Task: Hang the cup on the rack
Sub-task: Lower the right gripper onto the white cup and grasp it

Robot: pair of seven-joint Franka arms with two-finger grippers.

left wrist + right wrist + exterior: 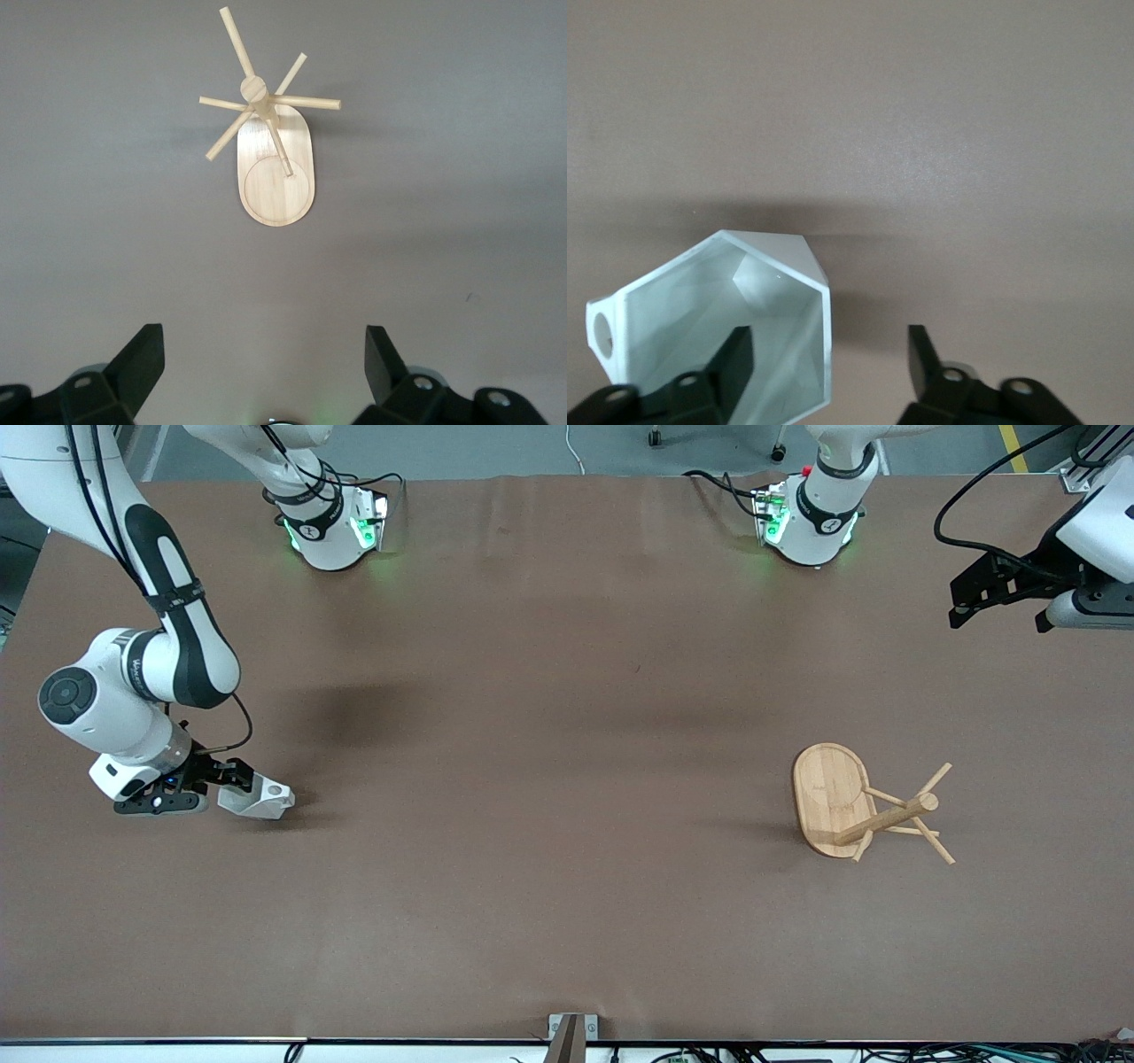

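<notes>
Right wrist view shows the white faceted cup [718, 332] from its open mouth, with the round hole of its handle tab at one edge. One finger [731, 363] of the right gripper [828, 359] reaches inside the mouth and the other stands outside the wall, so the jaws straddle one side of the cup; a gap still shows between the outer finger and the wall, and the jaws stand partly apart, not yet clamped. In the front view the cup [257, 797] lies on the brown table [549, 779] at the right arm's end, well apart from the rack, with the right gripper [232, 777] low at the table and right against it. The bamboo rack [864, 806] stands toward the left arm's end of the table, about as near to the front camera as the cup; it is upright on its oval base [828, 797], with the round post and thin angled pegs rising from it. The left gripper [997, 593] waits up in the air over the table at the left arm's end. From the left wrist view the rack [270, 142] shows far below, and the left gripper [264, 359] has its fingers spread wide with nothing between them.
</notes>
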